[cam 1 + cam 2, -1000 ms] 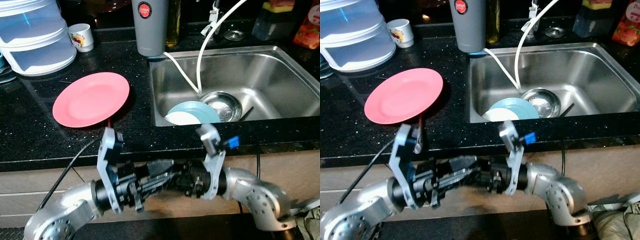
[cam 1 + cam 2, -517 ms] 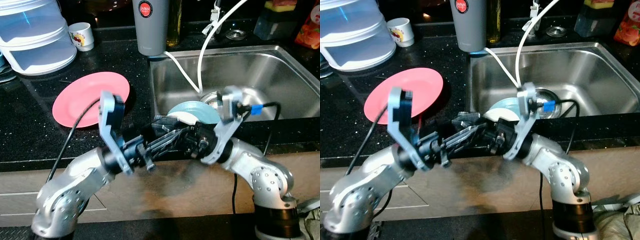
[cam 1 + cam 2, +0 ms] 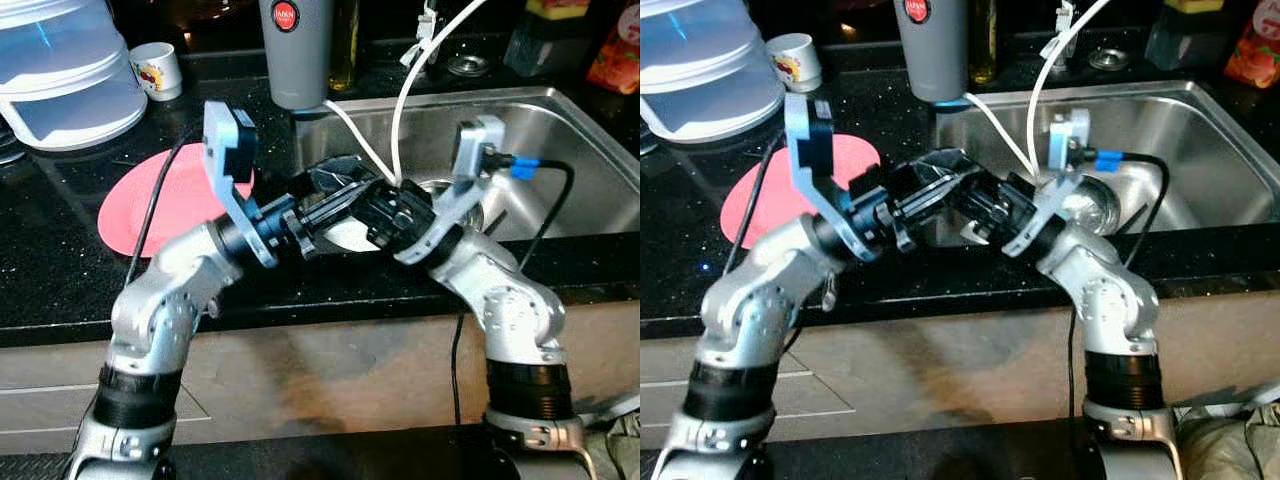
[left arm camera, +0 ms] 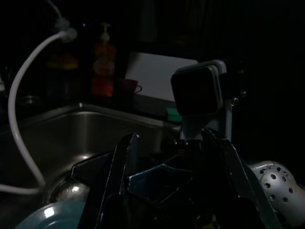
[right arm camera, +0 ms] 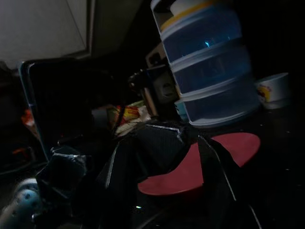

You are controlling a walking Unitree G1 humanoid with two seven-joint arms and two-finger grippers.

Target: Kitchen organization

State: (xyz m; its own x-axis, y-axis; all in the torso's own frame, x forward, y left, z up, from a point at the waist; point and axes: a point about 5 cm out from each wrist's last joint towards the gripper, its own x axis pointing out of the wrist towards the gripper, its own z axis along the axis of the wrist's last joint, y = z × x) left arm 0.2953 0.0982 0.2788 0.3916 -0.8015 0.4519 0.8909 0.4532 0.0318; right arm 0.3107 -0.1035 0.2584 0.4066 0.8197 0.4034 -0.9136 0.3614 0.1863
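Over the near edge of the sink (image 3: 560, 130), your two grippers meet almost tip to tip: the left gripper (image 3: 335, 190) reaches in from 9 o'clock with fingers apart, the right gripper (image 3: 385, 215) from 3 o'clock, also spread, and neither holds anything. The red plate (image 3: 165, 195) lies on the black table (image 3: 60, 280) at 9 o'clock of the sink, half behind your left arm. The blue plate (image 4: 45, 217) and the steel bowl (image 3: 1095, 205) sit in the basin. To do this well, I'd say separate the arms first, then send one gripper down to a plate rim. The crossed fingers hide most of the blue plate, and the white hose (image 3: 410, 90) droops close by.
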